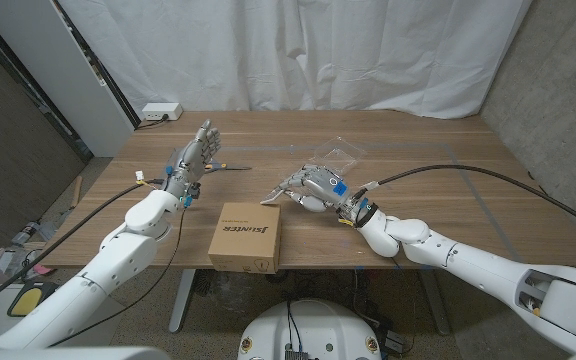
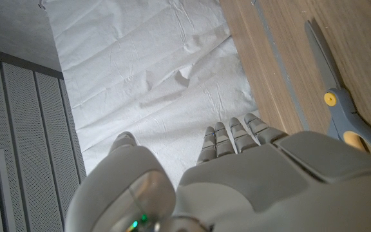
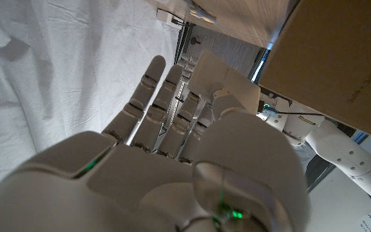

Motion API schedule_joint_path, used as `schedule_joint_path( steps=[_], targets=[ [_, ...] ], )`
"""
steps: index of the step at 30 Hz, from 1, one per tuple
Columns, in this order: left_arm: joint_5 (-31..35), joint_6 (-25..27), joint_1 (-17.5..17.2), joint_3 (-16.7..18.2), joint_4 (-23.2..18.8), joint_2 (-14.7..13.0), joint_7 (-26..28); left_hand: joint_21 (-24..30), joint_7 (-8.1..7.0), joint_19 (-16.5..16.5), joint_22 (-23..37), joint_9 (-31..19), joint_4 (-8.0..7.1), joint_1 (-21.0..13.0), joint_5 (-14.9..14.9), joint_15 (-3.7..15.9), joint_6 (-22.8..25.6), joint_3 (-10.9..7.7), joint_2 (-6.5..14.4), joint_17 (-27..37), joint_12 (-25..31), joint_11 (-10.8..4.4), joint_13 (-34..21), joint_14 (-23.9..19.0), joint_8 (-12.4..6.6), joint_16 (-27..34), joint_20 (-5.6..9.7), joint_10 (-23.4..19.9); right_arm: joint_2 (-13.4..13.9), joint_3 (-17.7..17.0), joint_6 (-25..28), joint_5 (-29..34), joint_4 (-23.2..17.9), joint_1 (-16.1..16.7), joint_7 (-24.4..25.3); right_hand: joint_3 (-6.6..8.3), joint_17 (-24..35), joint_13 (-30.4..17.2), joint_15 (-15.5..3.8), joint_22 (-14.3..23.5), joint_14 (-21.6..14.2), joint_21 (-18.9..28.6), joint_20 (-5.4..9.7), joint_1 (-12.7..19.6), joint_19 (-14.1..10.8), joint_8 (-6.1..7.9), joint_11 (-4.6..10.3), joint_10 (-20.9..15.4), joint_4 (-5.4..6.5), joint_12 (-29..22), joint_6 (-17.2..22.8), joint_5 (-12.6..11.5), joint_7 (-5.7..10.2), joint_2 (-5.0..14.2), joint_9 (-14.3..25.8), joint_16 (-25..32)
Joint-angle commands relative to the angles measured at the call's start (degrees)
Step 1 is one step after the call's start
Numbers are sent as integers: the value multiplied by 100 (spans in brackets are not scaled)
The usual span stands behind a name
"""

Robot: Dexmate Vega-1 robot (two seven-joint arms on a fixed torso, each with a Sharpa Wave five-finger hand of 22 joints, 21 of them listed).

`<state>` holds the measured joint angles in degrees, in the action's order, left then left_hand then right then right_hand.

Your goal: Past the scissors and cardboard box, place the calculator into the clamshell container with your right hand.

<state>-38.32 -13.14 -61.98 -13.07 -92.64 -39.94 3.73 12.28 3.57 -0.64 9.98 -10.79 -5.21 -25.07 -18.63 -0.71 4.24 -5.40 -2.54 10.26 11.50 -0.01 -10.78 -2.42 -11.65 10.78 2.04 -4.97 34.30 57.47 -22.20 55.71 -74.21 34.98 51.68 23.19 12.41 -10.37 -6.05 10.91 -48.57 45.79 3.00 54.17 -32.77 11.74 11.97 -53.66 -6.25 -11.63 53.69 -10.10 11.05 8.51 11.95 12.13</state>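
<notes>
Seemingly midway — the right hand [image 1: 313, 187], fingers wrapped on the calculator [image 1: 280, 188] at frame centre, hasn't reached the clamshell container [image 1: 336, 155] just above, while the left hand [image 1: 196, 155] waits open-fingered.

Your right hand [image 3: 172, 161] fills the foreground, fingers [image 3: 148, 96] stretched out together toward the white curtain [image 3: 50, 71]; the cardboard box [image 3: 333, 58] sits alongside, the left arm [image 3: 340, 154] beyond it.

Wooden table [image 1: 448, 130]: box [image 1: 245, 236], scissors [image 1: 230, 167], clamshell [image 1: 334, 155]
</notes>
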Motion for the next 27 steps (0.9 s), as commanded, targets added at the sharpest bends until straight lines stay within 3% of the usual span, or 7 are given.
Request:
schedule_joint_path(
  steps=[1,27],
  targets=[
    [-45,-18,189,-38,214,47,-124,-16,-11,-40,21,-21,-12,-29,-3,6,16,21,38,25,22,15,-35,30,11,5,1,25,-44,-85,209,-72,-33,-34,-67,50,10,-17,-668,-2,-78,68,835,-58,50,14,3,-49,-4,8,249,3,160,22,13,7],
    [-83,-73,282,6,326,-57,-298,-33,-11,-47,22,-21,-14,-35,-2,1,20,48,49,25,25,14,-35,30,11,5,-3,18,137,-334,729,-122,-513,53,-589,67,34,-15,-663,-20,-136,341,848,-89,175,13,-5,-69,-49,9,227,12,158,10,26,28]
  ],
)
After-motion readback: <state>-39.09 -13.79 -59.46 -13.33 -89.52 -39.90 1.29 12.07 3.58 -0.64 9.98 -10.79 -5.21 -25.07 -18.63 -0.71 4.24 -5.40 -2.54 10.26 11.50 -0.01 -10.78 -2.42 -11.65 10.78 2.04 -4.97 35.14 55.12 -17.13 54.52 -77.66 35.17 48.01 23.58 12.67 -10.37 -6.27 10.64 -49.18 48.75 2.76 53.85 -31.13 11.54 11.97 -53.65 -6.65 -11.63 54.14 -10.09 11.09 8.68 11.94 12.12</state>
